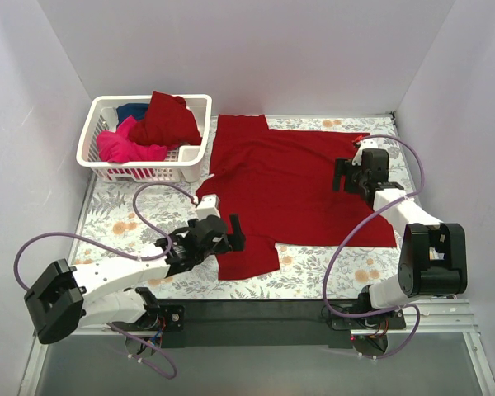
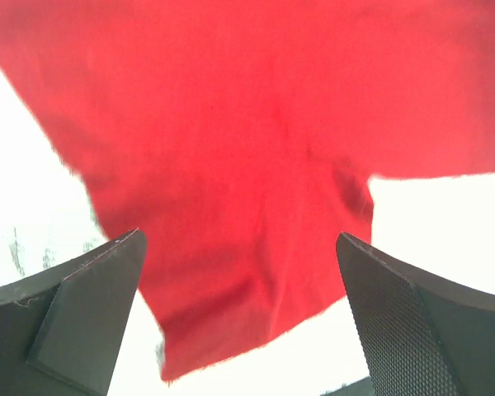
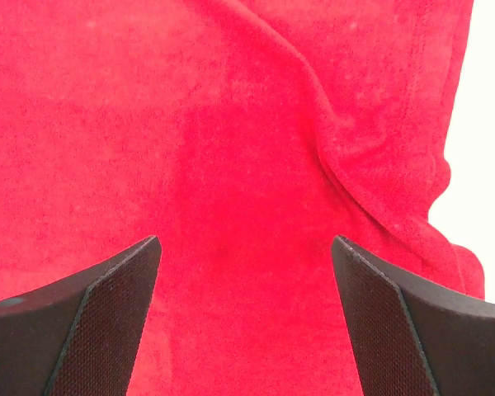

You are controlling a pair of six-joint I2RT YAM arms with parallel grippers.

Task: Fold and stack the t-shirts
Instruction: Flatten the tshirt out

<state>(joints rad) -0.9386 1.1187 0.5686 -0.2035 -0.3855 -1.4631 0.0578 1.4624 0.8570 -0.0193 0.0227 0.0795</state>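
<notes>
A dark red t-shirt (image 1: 301,186) lies spread flat on the flowered table cover, one sleeve (image 1: 246,257) pointing toward the near edge. My left gripper (image 1: 233,237) hovers open over that sleeve. In the left wrist view the sleeve (image 2: 239,247) lies below and between the wide-apart fingers (image 2: 82,313), with nothing gripped. My right gripper (image 1: 344,176) stands open over the shirt's right part. The right wrist view has red cloth (image 3: 231,148) under the open gripper (image 3: 243,313), and a fold ridge runs at the right. Other t-shirts sit in the basket: dark red (image 1: 167,120), hot pink (image 1: 125,147), dark blue (image 1: 133,110).
The white lattice basket (image 1: 140,172) stands at the back left, next to the spread shirt's left edge. White walls close in the back and both sides. Purple cables loop from both arms over the near part of the table.
</notes>
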